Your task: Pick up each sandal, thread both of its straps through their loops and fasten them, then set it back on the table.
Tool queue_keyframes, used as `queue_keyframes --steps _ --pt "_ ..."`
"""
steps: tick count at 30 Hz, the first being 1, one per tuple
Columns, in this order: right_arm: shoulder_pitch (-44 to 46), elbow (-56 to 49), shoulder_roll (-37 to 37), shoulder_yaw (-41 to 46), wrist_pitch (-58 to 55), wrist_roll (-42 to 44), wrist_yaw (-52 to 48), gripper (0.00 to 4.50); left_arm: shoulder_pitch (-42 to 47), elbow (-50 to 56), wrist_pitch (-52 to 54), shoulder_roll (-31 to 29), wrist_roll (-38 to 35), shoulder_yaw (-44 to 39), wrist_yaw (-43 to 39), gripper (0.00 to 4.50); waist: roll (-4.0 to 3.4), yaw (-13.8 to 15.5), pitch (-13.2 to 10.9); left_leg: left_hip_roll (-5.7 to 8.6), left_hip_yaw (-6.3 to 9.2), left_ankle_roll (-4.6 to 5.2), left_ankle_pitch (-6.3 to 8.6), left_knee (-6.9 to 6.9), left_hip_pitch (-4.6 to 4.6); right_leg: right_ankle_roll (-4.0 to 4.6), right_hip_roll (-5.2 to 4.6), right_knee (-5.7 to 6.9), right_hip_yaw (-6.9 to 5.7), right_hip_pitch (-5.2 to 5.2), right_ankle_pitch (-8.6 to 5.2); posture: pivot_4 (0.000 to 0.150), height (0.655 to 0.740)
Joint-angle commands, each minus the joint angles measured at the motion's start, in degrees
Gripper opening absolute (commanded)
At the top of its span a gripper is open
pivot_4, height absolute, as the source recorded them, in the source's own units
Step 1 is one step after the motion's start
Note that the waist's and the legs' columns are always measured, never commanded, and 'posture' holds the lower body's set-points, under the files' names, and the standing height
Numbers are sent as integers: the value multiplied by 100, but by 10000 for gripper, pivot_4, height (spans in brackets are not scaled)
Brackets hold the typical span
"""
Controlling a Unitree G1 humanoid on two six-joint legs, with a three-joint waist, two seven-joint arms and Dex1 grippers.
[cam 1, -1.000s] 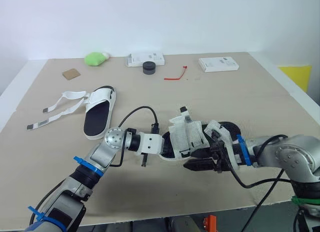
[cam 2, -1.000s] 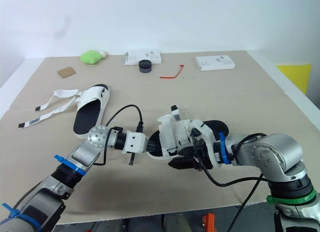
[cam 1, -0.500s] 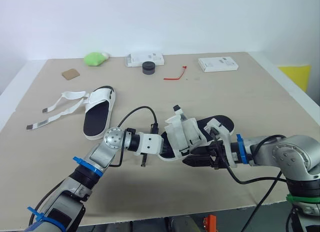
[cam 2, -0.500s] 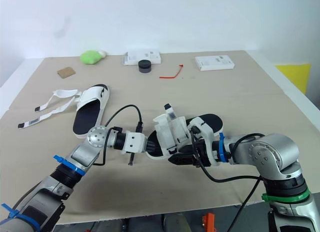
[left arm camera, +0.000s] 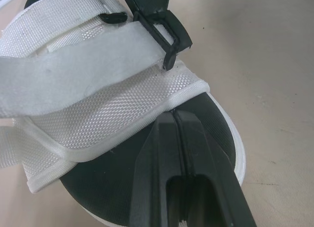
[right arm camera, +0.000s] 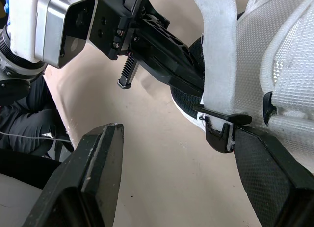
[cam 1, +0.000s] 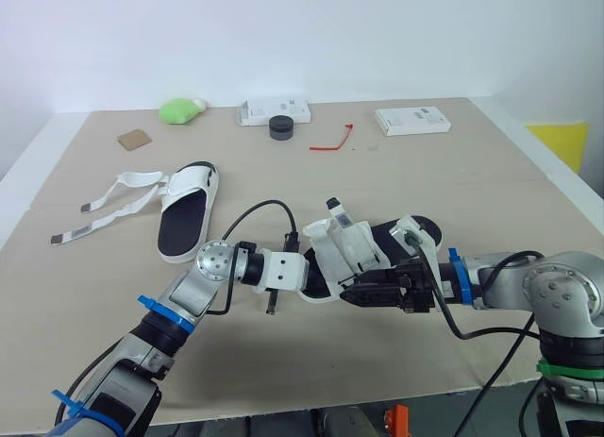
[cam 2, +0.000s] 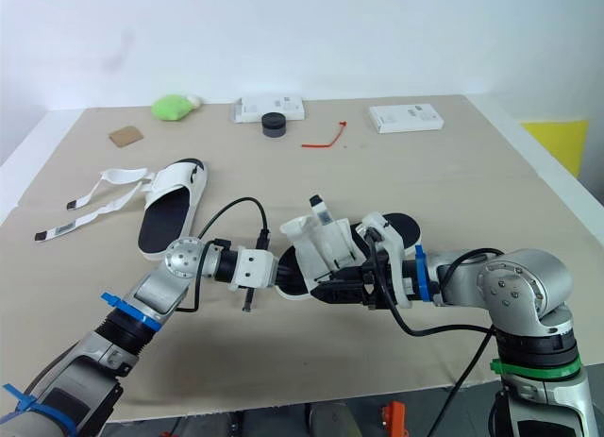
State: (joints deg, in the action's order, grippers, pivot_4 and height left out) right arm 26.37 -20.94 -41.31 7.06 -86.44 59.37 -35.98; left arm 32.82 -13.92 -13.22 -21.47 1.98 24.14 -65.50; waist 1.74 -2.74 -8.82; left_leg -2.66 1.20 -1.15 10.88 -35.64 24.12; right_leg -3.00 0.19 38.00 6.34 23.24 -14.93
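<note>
Two grippers, one sandal (cam 1: 363, 253), your worktop (cam 1: 472, 173).
Left gripper (left arm camera: 172, 115) closed together at its upper; right gripper (right arm camera: 175, 138) spread beside the loop (right arm camera: 221, 126).

Runs silver-grey along both arms. On the left arm (cam 1: 179, 310), has a polished ball-shaped joint (cam 1: 215, 260), blue ties (cam 1: 156, 313) round the forearm, and a white boxy wrist block (cam 1: 283, 270) fed by a looping black cable (cam 1: 255, 210). Ends in the left gripper (left arm camera: 172, 120) with smooth black fingers (left arm camera: 162, 153), behind them a black bracket (right arm camera: 110, 28) dotted with small screws. On the right arm (cam 1: 557, 295), wears a blue band (cam 1: 456, 277) and a green band (cam 1: 566, 369), and trails thin black leads (cam 1: 491, 339). Bears finely dotted pads (right arm camera: 267, 163) on the right gripper (right arm camera: 174, 134).
</note>
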Motion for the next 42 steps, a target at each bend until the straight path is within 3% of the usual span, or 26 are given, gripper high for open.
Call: queue_keyframes --steps 1,8,11,16,17,33,37,42 --pt "104 -55 12 58 129 -18 47 36830 -170 -226 151 -67 235 279 -94 0 0 0 0 0 0 0 0 0 0 0 0 0 0 0 0 1500 7400" --pt "122 40 27 -52 107 -144 110 36830 -153 -244 126 -67 244 278 -89 0 0 0 0 0 0 0 0 0 0 -2 1 0 0 0 1 1500 7400" --pt "137 219 127 30 -19 -160 213 27979 -148 -246 118 -72 245 278 -94 0 0 0 0 0 1 0 0 -1 -1 -2 1 0 0 -1 1 1500 7400" --pt "140 191 80 72 -71 -73 149 3223 -135 -266 105 -70 247 275 -95 0 -1 0 1 0 0 0 0 0 0 -3 0 0 0 -1 2 1500 7400" --pt "143 157 45 71 -62 -57 103 820 -128 -277 100 -67 250 274 -95 0 -1 0 1 0 0 0 0 1 0 -12 0 0 0 -1 7 1500 7400" --pt "-818 -1573 -1273 255 489 1163 -1484 820 -96 -348 58 -59 234 277 -66 0 -8 14 -5 2 7 -1 3 2 6 -19 -1 0 -9 -1 -2 1500 7400" --pt "-398 -892 -787 490 615 1736 -767 820 -88 -362 44 -55 235 276 -69 0 -6 2 -5 1 4 -1 2 -5 2 -7 -1 0 -6 -3 -4 1500 7400" --pt "393 64 -655 648 1009 3399 308 820 -70 -382 27 -56 230 274 -83 0 -6 5 -8 2 3 0 1 -5 5 -15 -1 0 -3 -2 6 1500 7400"
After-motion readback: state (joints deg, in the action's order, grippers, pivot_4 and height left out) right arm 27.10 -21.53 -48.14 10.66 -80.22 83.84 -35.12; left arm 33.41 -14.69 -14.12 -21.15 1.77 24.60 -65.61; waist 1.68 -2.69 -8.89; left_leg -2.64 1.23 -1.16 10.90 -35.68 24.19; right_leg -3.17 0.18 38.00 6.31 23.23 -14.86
